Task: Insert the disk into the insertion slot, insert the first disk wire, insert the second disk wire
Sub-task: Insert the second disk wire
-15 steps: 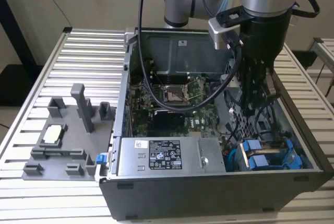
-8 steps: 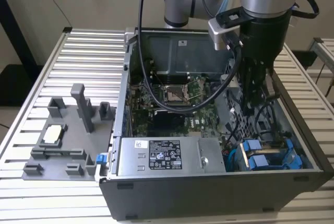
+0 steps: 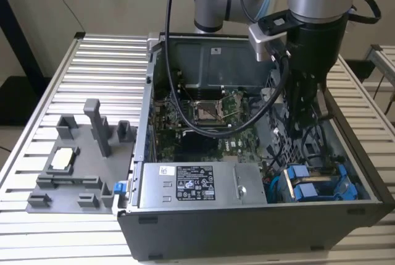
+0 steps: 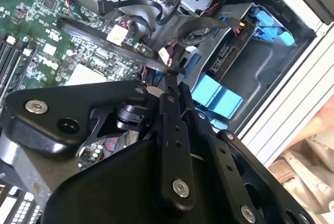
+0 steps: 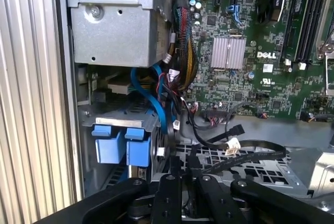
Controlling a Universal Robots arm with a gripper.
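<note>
Inside the open computer case, my gripper (image 3: 305, 121) reaches down just behind the grey drive cage, the insertion slot (image 3: 279, 186). In both wrist views its fingertips (image 4: 170, 76) are closed on a thin black wire (image 4: 99, 35) that runs off across the motherboard. Two blue carrier fronts (image 3: 303, 185) sit in the cage. I cannot tell which of them holds the disk. The second wrist view shows one blue front (image 4: 218, 94) near my fingers and another (image 4: 271, 25) further along the cage. The first wrist view shows blue tabs (image 5: 122, 148) beside my gripper (image 5: 180, 165).
A grey power-supply box (image 3: 197, 185) with a white label sits beside the cage. The green motherboard (image 3: 203, 123) fills the case floor. Loose blue and black cables (image 5: 162, 104) crowd the gap by the cage. A grey fixture plate (image 3: 80, 166) lies on the slatted table (image 3: 99, 55).
</note>
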